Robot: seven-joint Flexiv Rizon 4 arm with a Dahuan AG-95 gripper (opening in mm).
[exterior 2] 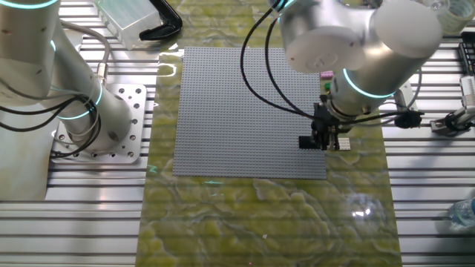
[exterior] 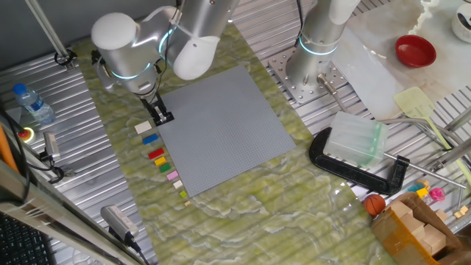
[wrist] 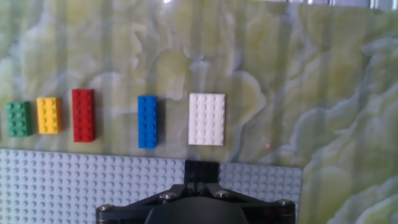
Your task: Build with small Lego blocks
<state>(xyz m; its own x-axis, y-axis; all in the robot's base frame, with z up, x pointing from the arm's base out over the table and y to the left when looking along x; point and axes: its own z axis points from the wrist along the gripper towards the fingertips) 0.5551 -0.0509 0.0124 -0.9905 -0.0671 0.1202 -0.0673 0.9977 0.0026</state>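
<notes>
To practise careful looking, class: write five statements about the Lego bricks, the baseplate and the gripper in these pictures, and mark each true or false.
1. The white brick lies beside the blue brick on the green mat. True.
2. The red brick sits on the grey baseplate. False: it lies on the mat, off the plate.
3. The yellow brick lies between the green brick and the red one. True.
4. The gripper hangs over the middle of the baseplate. False: it is at the plate's edge, near the white brick.
5. Bricks are stacked on the baseplate. False: no stack shows there.
</notes>
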